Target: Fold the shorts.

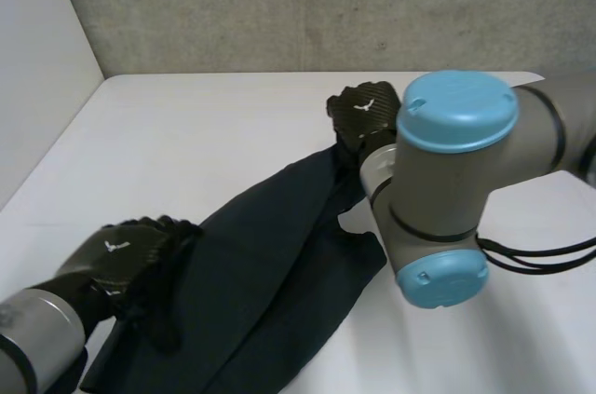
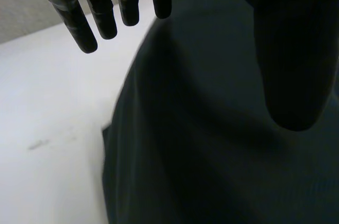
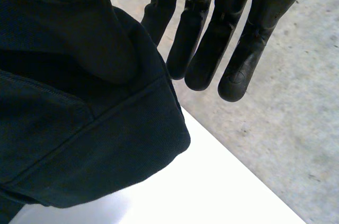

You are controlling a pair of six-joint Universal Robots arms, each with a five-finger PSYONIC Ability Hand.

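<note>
The dark shorts point(image 1: 270, 264) lie stretched across the white table point(image 1: 186, 133) in a long band that runs from the left hand point(image 1: 116, 259) up to the right hand point(image 1: 361, 110).

The left hand rests over one end of the shorts, with dark cloth under its palm. In the left wrist view its fingers point(image 2: 79, 23) are straight and spread, reaching past the edge of the shorts point(image 2: 212, 155) over bare table point(image 2: 47, 128). Its thumb point(image 2: 288, 65) hangs apart from them above the cloth. The hand is open and grips nothing.

The right hand is at the other end of the shorts, partly hidden in the head view behind the right arm point(image 1: 456, 180). In the right wrist view its fingers point(image 3: 238, 49) are straight and point toward the grey wall point(image 3: 296, 118). Its thumb point(image 3: 106, 49) presses down on a hemmed edge of the shorts point(image 3: 106, 139), and the cloth is bunched beneath the thumb against the hand. That edge sits clear of the table point(image 3: 212, 192), so this hand is holding the shorts in a pinch.
</note>
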